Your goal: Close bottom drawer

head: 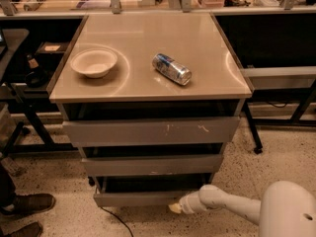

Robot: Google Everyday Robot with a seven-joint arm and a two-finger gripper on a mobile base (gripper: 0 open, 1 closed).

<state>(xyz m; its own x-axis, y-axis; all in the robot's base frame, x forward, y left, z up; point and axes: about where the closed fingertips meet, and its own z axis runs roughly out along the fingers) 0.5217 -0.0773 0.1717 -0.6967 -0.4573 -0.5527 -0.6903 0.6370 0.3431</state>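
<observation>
Camera view: hand (pixel 176 208) at bottom drawer (pixel 138 198) front's lower edge.

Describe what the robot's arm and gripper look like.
The arm is smooth, glossy white, built of rounded tubular segments that widen into a bulbous casing at lower right. No cables or markings show. The gripper, at the front of the bottom drawer, has a pale yellowish tip.

The white arm (pixel 232 205) extends low and nearly level, its yellowish pincer (pixel 175 208) at the tip
</observation>
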